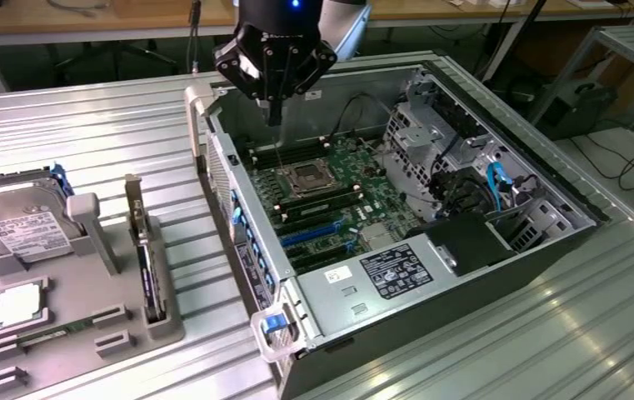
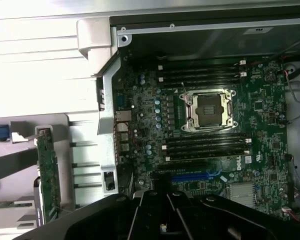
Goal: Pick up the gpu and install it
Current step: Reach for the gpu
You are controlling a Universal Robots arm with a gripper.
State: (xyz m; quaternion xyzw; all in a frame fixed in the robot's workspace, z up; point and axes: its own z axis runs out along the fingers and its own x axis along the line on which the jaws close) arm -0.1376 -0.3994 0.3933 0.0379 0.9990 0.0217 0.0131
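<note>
Gpu [image 1: 150,271] stood on edge in the grey holder [image 1: 72,333], on the surface [image 1: 94,125] beside the open computer case [image 1: 428,342], at the exterior view's left.
Above the case's far end, over the motherboard [image 1: 328,183], the gripper [image 1: 276,117] is seen with fingers [image 1: 274,104] closed on nothing. The thin card is probably best gripped squarely along its upper edge, with the holder's walls left untouched.

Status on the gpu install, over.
End effector hovers over motherboard of open case. gpu stands upright in grey holder, exterior view's left, not gripped. Case wall between them.
</note>
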